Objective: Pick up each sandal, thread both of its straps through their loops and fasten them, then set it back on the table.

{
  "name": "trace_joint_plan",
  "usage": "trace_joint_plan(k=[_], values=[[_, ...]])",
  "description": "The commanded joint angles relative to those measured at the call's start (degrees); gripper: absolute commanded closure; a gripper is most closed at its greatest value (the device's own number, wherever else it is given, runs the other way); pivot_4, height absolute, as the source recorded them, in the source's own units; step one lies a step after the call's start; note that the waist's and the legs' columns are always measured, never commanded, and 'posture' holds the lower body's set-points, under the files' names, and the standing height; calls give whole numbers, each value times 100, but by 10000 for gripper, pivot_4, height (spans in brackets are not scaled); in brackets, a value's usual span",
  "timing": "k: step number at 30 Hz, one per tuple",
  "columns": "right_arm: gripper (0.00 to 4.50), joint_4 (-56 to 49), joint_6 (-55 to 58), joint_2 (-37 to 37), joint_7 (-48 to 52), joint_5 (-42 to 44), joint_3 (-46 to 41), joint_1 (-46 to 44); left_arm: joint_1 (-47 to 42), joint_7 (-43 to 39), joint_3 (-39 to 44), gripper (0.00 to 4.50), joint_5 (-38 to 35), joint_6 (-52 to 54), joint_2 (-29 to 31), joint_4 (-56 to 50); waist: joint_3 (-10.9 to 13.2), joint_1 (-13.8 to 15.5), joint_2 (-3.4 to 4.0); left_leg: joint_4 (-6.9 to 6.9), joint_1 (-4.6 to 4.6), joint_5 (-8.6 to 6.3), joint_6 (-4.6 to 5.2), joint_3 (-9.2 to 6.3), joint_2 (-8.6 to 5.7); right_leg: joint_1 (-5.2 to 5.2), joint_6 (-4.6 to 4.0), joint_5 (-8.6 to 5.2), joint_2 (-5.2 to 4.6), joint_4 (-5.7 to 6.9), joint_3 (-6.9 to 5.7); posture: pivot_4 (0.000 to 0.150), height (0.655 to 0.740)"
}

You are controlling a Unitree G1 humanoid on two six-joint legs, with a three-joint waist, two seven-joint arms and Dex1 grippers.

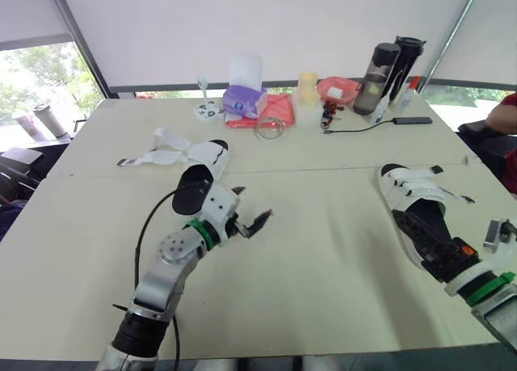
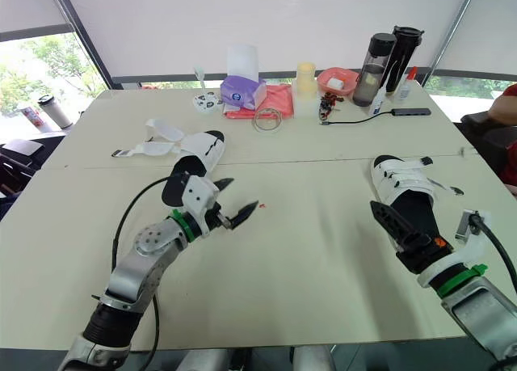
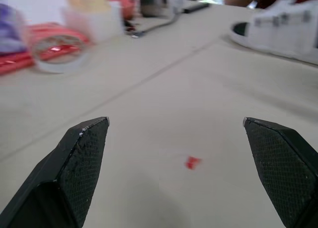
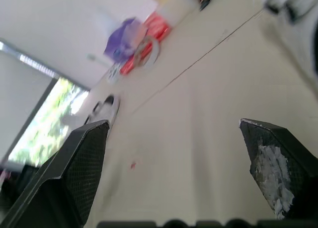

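Left gripper and right gripper hover, jaws wide and empty. The right sandal lies on the tabletop at the right jaws' tips. Best to grip its sole edge, leaving the straps free.

Head stereo pair: high, faces forward and down, takes in whole desk; two eyes share nearly same field.
Left wrist camera: low, close to desk, looks along left hand toward right-side sandal.
Right wrist camera: low, tilted, looks along right hand toward left-side sandal.
Wrist views share red speck, tape roll.
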Motion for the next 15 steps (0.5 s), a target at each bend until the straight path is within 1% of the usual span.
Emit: trace_joint_plan(k=[1,2,3,6,7,10,11,15], values=[[342,-285,251,-657,918,-317,175,105,-112,612,470,0,177,-119,-99,-65,3,7,-4,0,-1,0,0,0,0,-1,0,0,0,-1,0,1500,7400],[342,-338,284,-859,1160,-590,339,85,-135,738,551,0,270,-173,-72,-40,8,10,-13,0,-2,0,1,1,0,-1,0,0,0,-2,-1,1500,7400],[342,-382,295,-963,1343,-649,493,-3,-167,868,613,0,399,-234,-26,-17,14,14,-23,-1,-3,1,1,1,0,-2,0,0,0,-2,-3,1500,7400],[342,-532,238,-1081,1681,-551,975,-482,-257,1192,815,0,700,-315,124,-10,25,16,-41,1,-4,2,2,0,1,-4,-1,2,1,-2,-7,1500,7400],[342,-566,205,-1068,1749,-640,1225,-763,-256,1261,853,0,869,-395,255,-34,26,19,-43,2,-6,2,2,1,1,-4,-1,3,1,-3,-7,1500,7400],[342,-517,94,-815,1751,-976,2013,-1703,-224,1372,893,0,1367,-541,695,-92,39,11,-66,5,-8,0,-1,2,0,-7,-12,11,1,-2,-8,1500,7400],[342,-477,59,-722,1732,-1069,2205,-1917,-220,1375,907,0,1423,-554,786,-81,42,22,-70,4,-8,0,-2,2,0,-8,-24,18,1,-3,-8,1500,7400],[342,-69,-160,-156,1751,-1952,3045,-2825,-237,1244,1047,0,1380,-598,1030,-26,45,62,-77,3,-26,0,-1,-1,-3,-25,-25,20,0,-4,-11,1500,7400]])
